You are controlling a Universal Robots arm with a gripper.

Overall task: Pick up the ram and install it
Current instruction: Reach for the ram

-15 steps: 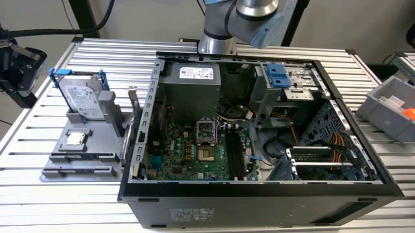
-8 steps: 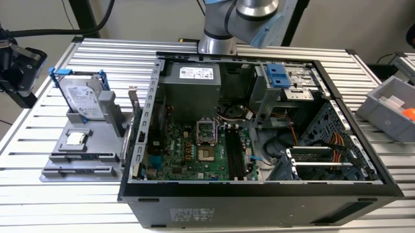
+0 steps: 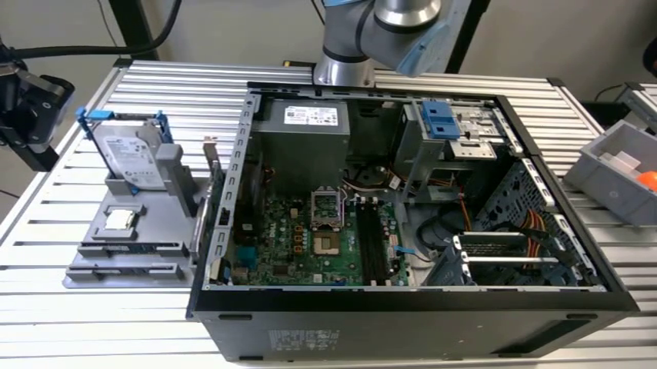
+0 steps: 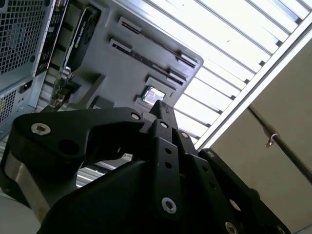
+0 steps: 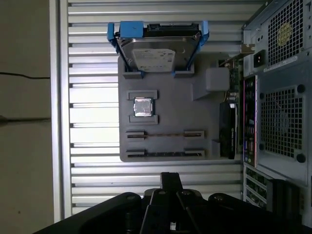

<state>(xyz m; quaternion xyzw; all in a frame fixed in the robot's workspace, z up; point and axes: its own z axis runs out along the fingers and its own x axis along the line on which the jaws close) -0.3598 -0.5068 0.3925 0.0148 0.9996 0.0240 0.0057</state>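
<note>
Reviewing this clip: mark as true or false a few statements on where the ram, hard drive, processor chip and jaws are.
The ram lies in the gray holder beside the computer case. True.
The jaws grip the ram. False: the gripper holds nothing; the ram is in the holder.
The hard drive stands in a blue frame on the holder. True.
The processor chip sits in the motherboard socket. False: it rests on the holder, between hard drive and ram.
</note>
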